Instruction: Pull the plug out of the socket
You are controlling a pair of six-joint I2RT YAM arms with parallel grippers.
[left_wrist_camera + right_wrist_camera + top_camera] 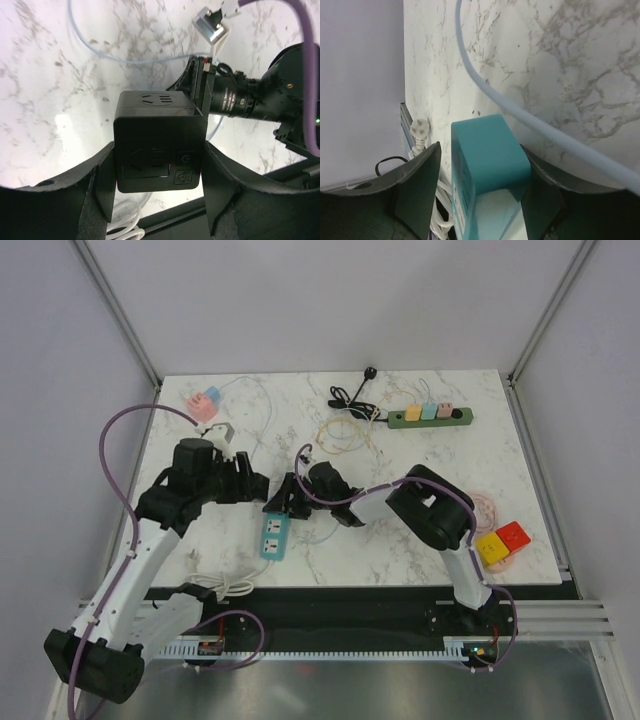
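Lab test cell: aluminium frame posts, plain white walls.

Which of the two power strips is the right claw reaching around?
The teal power strip, lying at the front: fingers of the right claw flank its end. The green power strip, carrying pastel cubes, lies at the back, untouched.
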